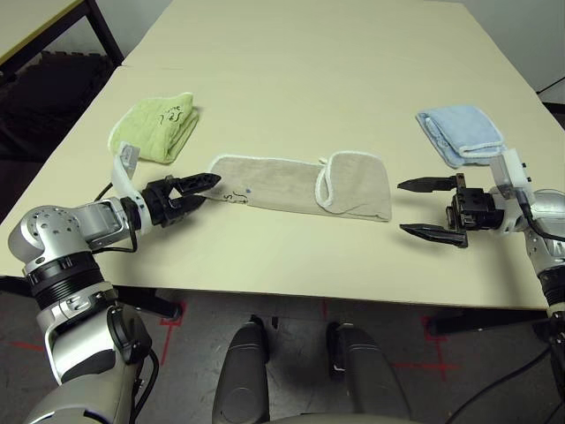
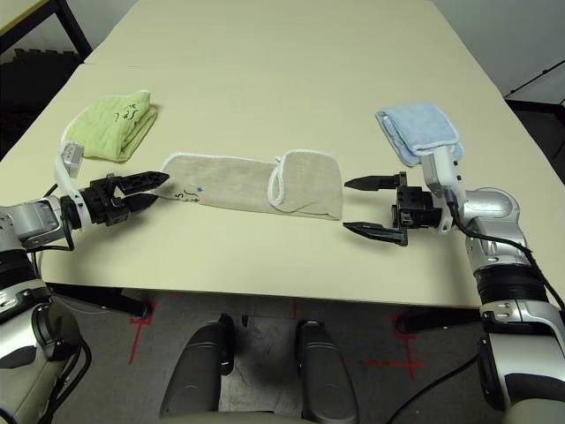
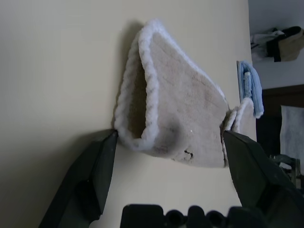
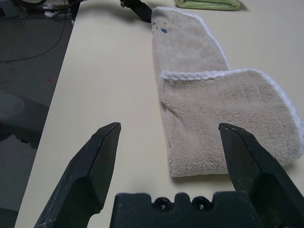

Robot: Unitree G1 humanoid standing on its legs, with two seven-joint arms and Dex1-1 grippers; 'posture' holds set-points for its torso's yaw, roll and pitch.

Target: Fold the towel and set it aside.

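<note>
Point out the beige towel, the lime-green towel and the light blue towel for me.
Beige terry towel with white corded edging [image 1: 282, 181]: left eye view, flat middle section.
Lime-green folded towel [image 1: 152, 128]: left eye view, top face.
Light blue folded towel [image 2: 415, 128]: right eye view, upper layer.

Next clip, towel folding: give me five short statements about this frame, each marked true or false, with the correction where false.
1. The beige towel lies as a long strip with one end folded over. True.
2. The right gripper is clamped on the towel. False: its jaws are open and it is short of the towel's folded end.
3. The green towel lies on the robot's left, the blue towel on its right. True.
4. The left gripper is shut. False: it is open at the towel's other end.
5. The blue towel is stacked on the beige one. False: they lie apart.
</note>
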